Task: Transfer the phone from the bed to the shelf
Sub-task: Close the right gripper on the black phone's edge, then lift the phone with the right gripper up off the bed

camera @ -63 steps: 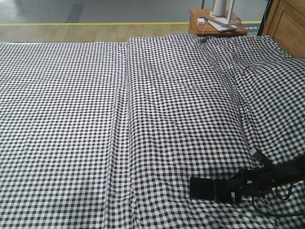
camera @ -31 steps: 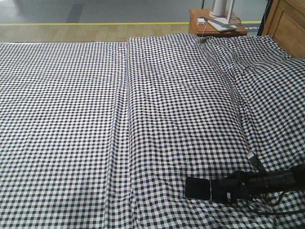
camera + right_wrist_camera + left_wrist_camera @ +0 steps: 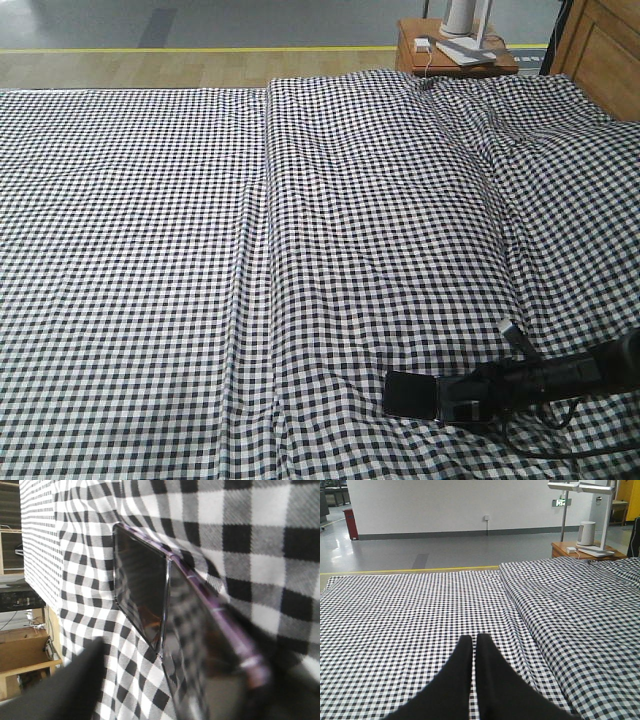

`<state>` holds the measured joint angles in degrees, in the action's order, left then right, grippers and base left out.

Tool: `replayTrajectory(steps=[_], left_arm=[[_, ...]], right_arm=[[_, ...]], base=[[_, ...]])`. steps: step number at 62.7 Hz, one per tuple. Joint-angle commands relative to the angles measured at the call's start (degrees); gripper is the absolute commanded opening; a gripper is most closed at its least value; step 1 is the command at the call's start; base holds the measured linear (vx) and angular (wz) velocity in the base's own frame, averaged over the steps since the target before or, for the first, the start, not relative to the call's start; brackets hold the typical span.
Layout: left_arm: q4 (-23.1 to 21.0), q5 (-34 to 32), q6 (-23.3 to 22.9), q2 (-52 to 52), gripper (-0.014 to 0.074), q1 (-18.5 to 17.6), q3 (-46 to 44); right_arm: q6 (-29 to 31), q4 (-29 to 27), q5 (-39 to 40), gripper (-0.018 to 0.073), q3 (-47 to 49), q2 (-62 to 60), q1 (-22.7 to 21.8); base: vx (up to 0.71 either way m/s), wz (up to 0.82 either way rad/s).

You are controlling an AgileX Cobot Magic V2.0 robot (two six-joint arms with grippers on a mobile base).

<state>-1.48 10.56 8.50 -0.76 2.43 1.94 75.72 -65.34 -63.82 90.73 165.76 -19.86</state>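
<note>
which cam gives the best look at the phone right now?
Right wrist: the phone is close up, with its glossy face, middle line and pinkish rim clear. Front-facing shows it only small and dark on the bed, one end hidden by the right gripper. Left wrist shows none of it.

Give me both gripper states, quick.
Left gripper: closed, holding nothing.
Right gripper: at the end of the phone; cannot tell whether it is open or gripping.
</note>
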Motion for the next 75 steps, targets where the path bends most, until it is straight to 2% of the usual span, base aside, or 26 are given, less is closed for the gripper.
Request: replayTrajectory(steps=[1,8,21,31,41,61,75], left_arm=[[-0.5,-4.1,-0.3,-0.8,0.0001,-0.2,-1.2],[-0.5,-4.1,-0.3,-0.8,0.0001,-0.2,-1.2],[-0.5,-4.1,-0.3,-0.8,0.0001,-0.2,-1.2],[-0.5,-4.1,-0.3,-0.8,0.0001,-0.2,-1.2],[-0.5,-4.1,-0.3,-0.8,0.0001,-0.2,-1.2],[-0.5,-4.1,-0.3,-0.8,0.0001,-0.2,-1.2],[-0.5,-4.1,-0.3,-0.8,0.0001,-0.2,-1.2]], right_arm=[[1.0,-1.1,-7.3,0.0184,0.4,-3.0,0.2],[1.1,-1.0,-8.8,-0.0015,0.4,-3.0,0.2],[0.1,-0.8,-10.0,-0.0010,0.2,-3.1,0.2],[-1.6,2.7,-10.0,-0.0010,0.0,-4.2,0.4],[-0.1,3.2,-10.0,-0.0010,-3.0,-7.8,0.4],[1.2,3.2,-10.0,-0.0008,-11.4,-17.9,0.4],[1.2,3.2,-10.0,-0.0006,-18.6,-29.4,0.4]], base=[[0.00,0.00],[0.00,0.00],[0.00,0.00],[0.00,0.00],[0.00,0.00],[0.00,0.00],[0.00,0.00]])
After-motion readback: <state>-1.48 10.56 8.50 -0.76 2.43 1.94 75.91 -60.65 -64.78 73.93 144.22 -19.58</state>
